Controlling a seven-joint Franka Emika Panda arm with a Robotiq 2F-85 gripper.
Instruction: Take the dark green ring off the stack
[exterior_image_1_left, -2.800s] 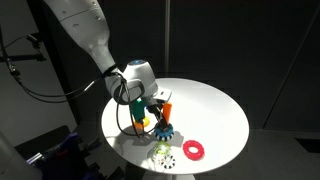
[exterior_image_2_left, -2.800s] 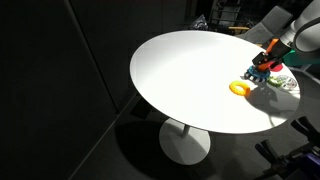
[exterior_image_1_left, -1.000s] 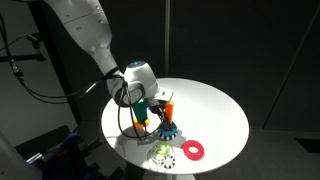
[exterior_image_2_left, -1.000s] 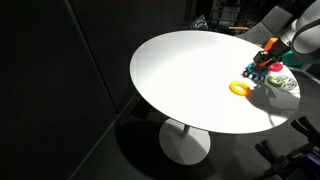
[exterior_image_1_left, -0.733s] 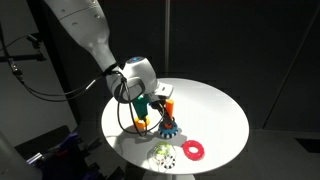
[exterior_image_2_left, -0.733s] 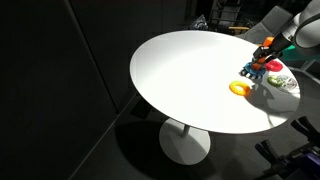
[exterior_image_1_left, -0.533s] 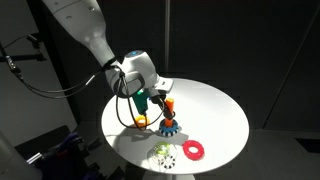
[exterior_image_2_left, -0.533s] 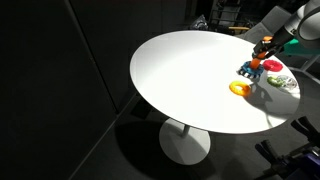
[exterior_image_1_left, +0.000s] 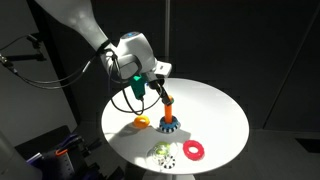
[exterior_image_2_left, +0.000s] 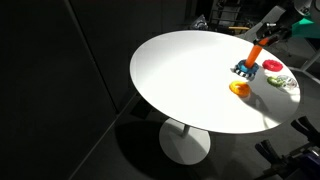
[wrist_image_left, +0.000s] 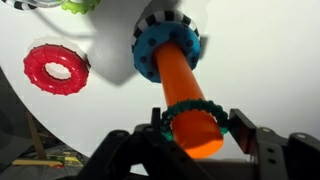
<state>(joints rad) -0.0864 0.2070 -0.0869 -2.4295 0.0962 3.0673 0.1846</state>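
The stack is an upright orange peg (wrist_image_left: 172, 72) with a blue toothed ring (wrist_image_left: 150, 42) around its foot; it shows in both exterior views (exterior_image_1_left: 166, 108) (exterior_image_2_left: 255, 52). In the wrist view the dark green ring (wrist_image_left: 193, 104) circles the peg close to its top end. My gripper (wrist_image_left: 197, 128) is shut on the dark green ring, one finger on each side. In the exterior views the gripper (exterior_image_1_left: 154, 88) (exterior_image_2_left: 270, 33) is at the peg's top, well above the table.
A red ring (exterior_image_1_left: 193, 150) (wrist_image_left: 57, 67), a pale yellow-green gear ring (exterior_image_1_left: 163, 153) and an orange-yellow ring (exterior_image_1_left: 141, 121) (exterior_image_2_left: 239, 88) lie loose on the round white table (exterior_image_1_left: 215, 105) near the peg. The table edge is close to the loose rings.
My gripper has risen from the foot of the peg to its top, carrying the dark green ring up along the peg. The loose rings have not moved.
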